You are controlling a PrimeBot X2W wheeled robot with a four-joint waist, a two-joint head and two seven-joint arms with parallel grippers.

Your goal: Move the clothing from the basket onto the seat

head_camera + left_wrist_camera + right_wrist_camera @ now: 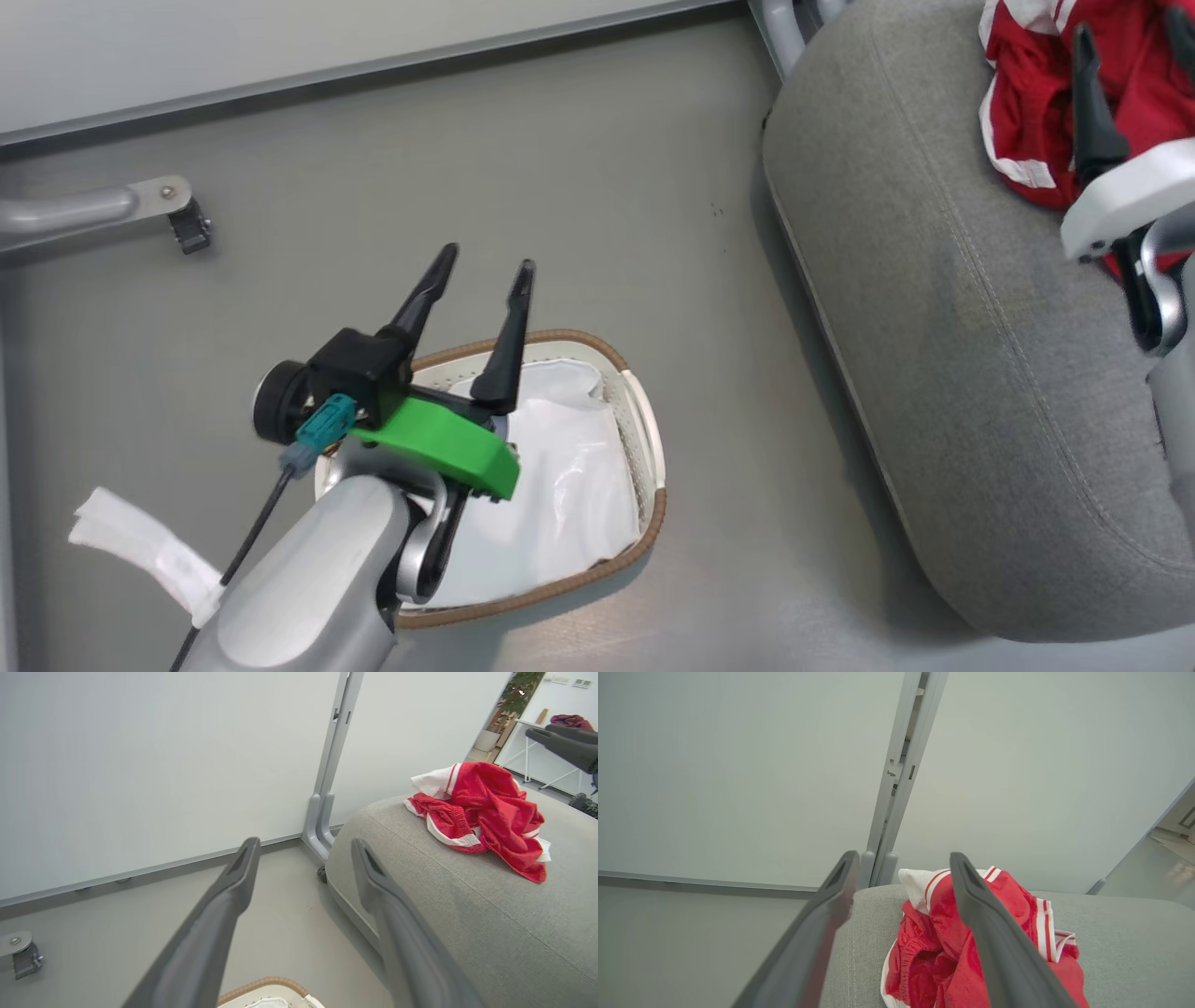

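Note:
The red clothing with white stripes [1036,103] lies crumpled on the grey seat [934,308] at the upper right; it also shows as clothing [486,812] and clothing [943,956] on the seat [490,914] and seat [1125,938]. My right gripper [1134,33] hangs open just above the pile, with nothing between its fingers [840,891]. The white basket with a brown rim [644,523] stands on the floor at lower centre, holding a plain white sheet [560,476]. Over it my left gripper [490,261] is open and empty, fingers [238,877] pointing toward the wall.
A grey metal frame leg with a caster [182,224] sits at the left. A white partition wall [280,47] runs along the back, with a grey post [327,788] beside the seat. A white cloth strip [140,551] lies on the floor at lower left.

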